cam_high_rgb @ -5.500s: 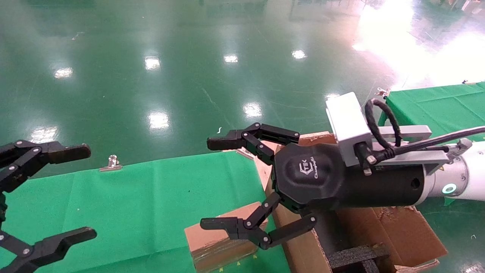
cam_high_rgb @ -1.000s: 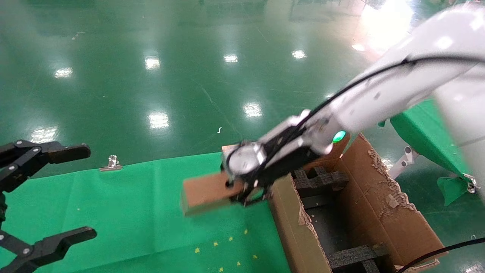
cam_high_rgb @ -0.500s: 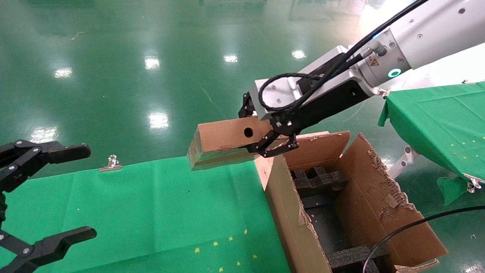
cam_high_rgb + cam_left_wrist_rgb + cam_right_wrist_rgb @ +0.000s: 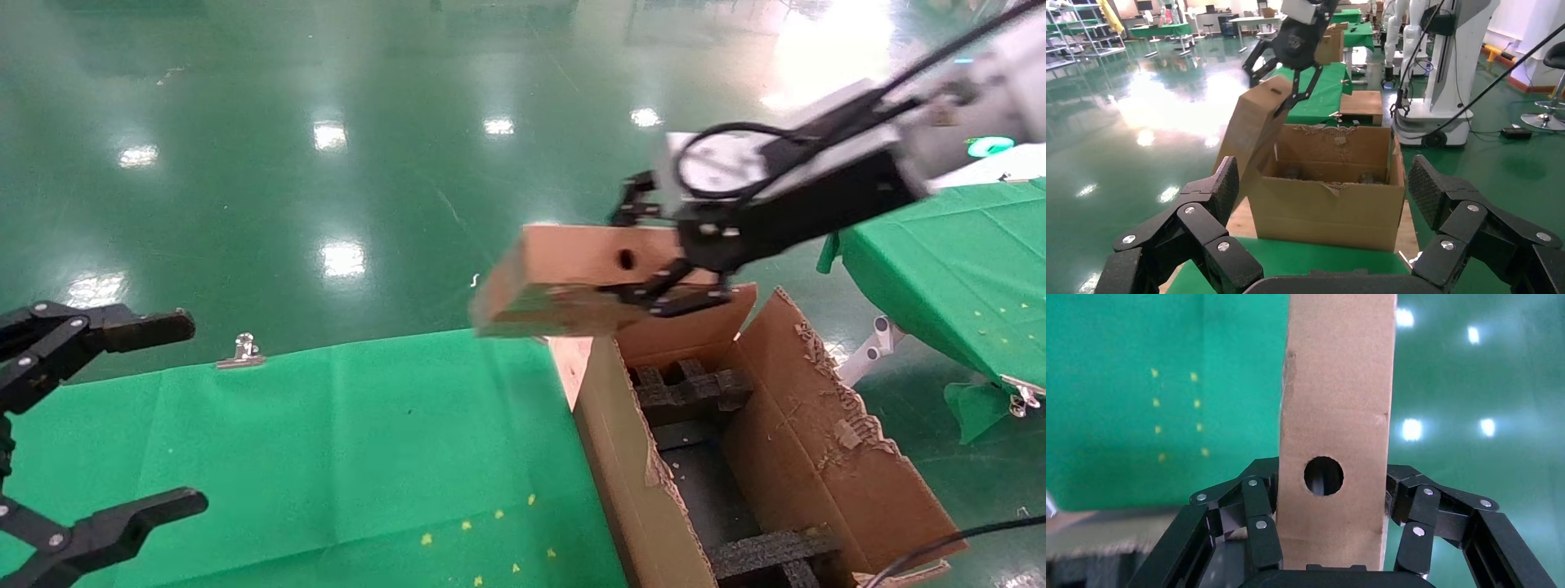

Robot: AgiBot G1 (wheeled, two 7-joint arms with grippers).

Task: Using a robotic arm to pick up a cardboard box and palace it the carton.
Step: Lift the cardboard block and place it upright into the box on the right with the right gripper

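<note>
A green cloth (image 4: 327, 441) lies below and robot-left of the working gripper. A metal clip (image 4: 241, 351) sits at its far edge. A second green-covered table (image 4: 956, 269) stands beneath the arm, robot-right of the gripper.

Robotics lab hall: glossy green floor (image 4: 343, 163), cloth-draped tables (image 4: 1324, 92), other white robots (image 4: 1447, 67), shelving (image 4: 1070, 46).

Right pincer (image 4: 666, 273) clamps cardboard box (image 4: 564, 278) – airborne above carton (image 4: 825, 433) far flap.
</note>
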